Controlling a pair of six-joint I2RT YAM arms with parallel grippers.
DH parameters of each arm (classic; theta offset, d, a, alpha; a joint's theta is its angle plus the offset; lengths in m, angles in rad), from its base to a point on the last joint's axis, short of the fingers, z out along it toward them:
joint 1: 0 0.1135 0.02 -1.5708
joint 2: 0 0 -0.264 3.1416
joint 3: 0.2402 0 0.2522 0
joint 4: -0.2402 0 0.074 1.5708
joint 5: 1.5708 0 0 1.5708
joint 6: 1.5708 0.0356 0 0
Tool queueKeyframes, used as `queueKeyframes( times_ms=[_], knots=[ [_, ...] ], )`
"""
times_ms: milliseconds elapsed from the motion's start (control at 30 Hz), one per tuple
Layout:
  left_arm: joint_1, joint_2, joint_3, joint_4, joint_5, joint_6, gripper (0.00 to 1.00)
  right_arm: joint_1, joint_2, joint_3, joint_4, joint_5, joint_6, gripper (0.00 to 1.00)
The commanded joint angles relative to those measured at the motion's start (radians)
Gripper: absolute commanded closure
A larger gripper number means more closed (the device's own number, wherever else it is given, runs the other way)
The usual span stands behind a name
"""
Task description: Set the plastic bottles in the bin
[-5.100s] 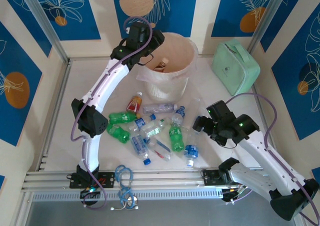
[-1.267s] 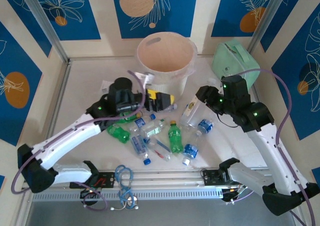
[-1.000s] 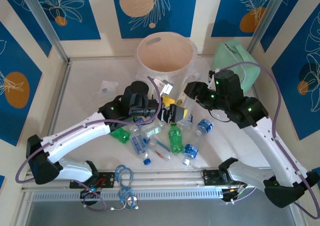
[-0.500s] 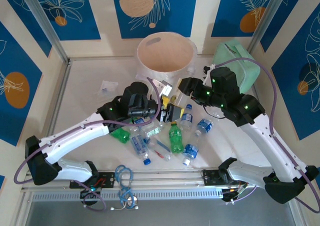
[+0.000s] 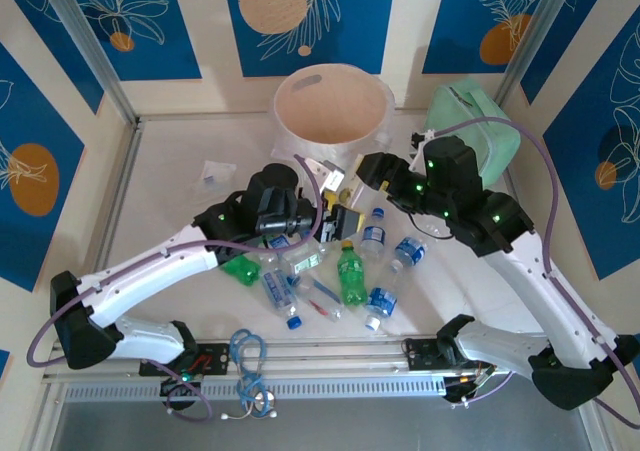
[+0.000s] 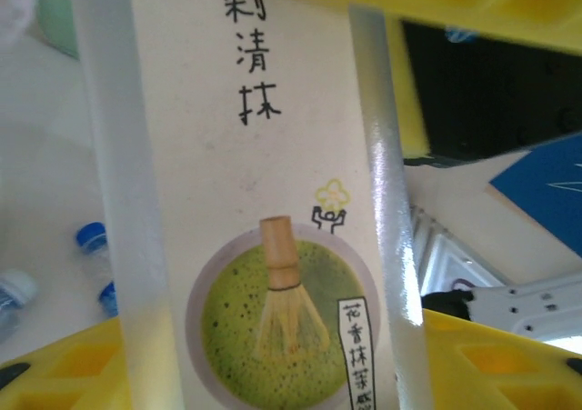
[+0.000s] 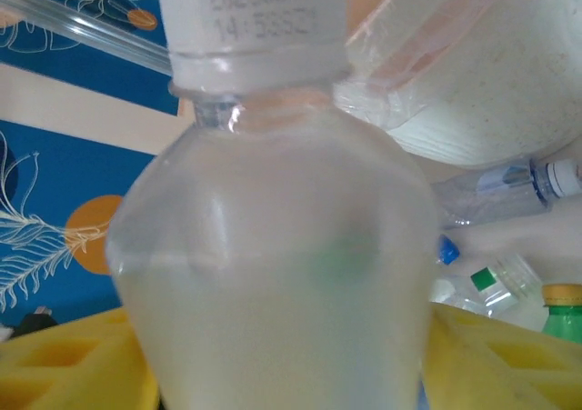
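The white table (image 5: 180,161) is enclosed by walls (image 5: 130,11) panelled in deep blue and cream, on which white leaf outlines and orange discs (image 5: 33,178) are printed. Aluminium posts (image 5: 85,41) are set at the back corners, and an aluminium rail (image 5: 110,353) is run along the near edge. Everything is evenly lit.

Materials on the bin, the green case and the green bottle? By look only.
Bin: looks like rigid white plastic, matte, faintly speckled in the right wrist view; a clear film liner shows at its rim.
Case: mint green, soft-looking with what seems a zip seam, probably fabric or faux leather, can't tell which.
Green bottle: translucent tinted plastic, glossy, yellow cap.
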Motion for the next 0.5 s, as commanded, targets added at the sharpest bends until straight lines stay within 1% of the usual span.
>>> queueKeyframes(
  times_ms=[0,100,167,233,367,467],
  knots=[
    [0.008,0.003,0.063,-0.064,-0.11,0.055,0.42,-0.043,-0.05,0.03,-0.089,0.057,0.001,0.17],
    [0.018,0.011,0.103,-0.082,-0.161,0.057,0.43,-0.134,-0.084,0.028,-0.19,0.072,0.005,0.15],
    [0.022,0.023,0.151,-0.094,-0.191,0.069,0.42,-0.215,-0.118,-0.001,-0.224,0.02,0.005,0.15],
    [0.03,0.046,0.207,-0.101,-0.228,0.091,0.41,-0.26,-0.162,-0.046,-0.232,-0.015,0.007,0.15],
    [0.078,0.138,0.378,-0.129,-0.332,0.141,0.42,-0.283,-0.226,-0.14,-0.24,-0.056,0.028,0.15],
    [0.146,0.235,0.515,-0.135,-0.353,0.133,0.42,-0.28,-0.253,-0.197,-0.237,-0.077,0.048,0.15]
  ],
)
